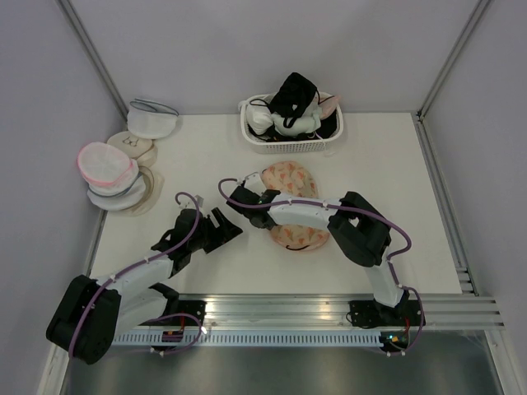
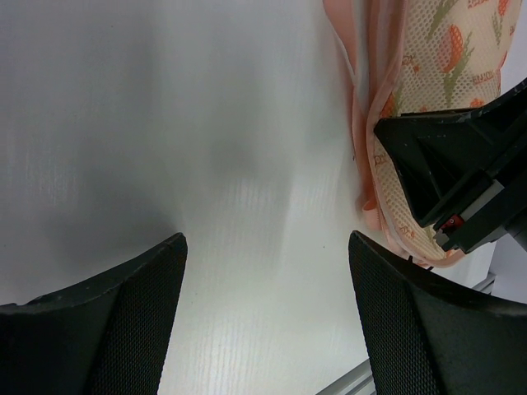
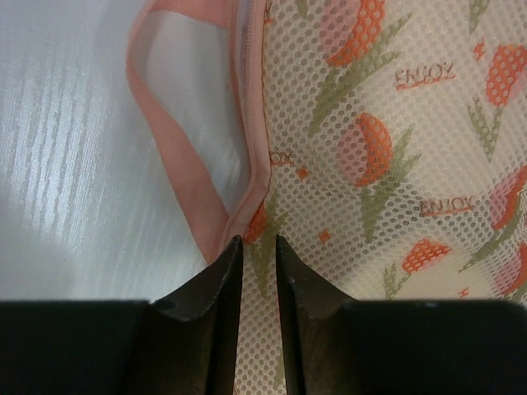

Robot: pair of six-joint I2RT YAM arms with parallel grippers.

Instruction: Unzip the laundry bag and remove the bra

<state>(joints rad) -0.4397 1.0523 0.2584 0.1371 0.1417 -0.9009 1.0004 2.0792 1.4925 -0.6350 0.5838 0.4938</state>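
**Two grippers beside the flowery laundry bag**

The laundry bag (image 1: pixel 290 178) lies flat in the middle of the white table (image 1: pixel 206 148); it is cream and peach with orange flowers and green leaves; what is inside it is hidden.

The right arm reaches across the bag from the right; the right gripper (image 1: pixel 257 212) sits at the bag's left edge, about halfway along. In the right wrist view its two dark fingers (image 3: pixel 216 280) are almost together, with only a thin gap; the bag's peach zip edging (image 3: pixel 254 123) runs down to the left finger's tip; a peach loop (image 3: pixel 177 156) hangs off the edge just to the left. I cannot tell if the fingers are pinching the edging or only resting on it.

The left gripper (image 1: pixel 224 224) is just to the left of the bag, not touching it; its fingers are spread wide with only bare table between them, so it holds nothing.

At the back of the table stands a white basket (image 1: pixel 288 148) with a black bra (image 1: pixel 295 90) on top of some pale ones; on the far left are round mesh bags (image 1: pixel 107 160) in a pile.
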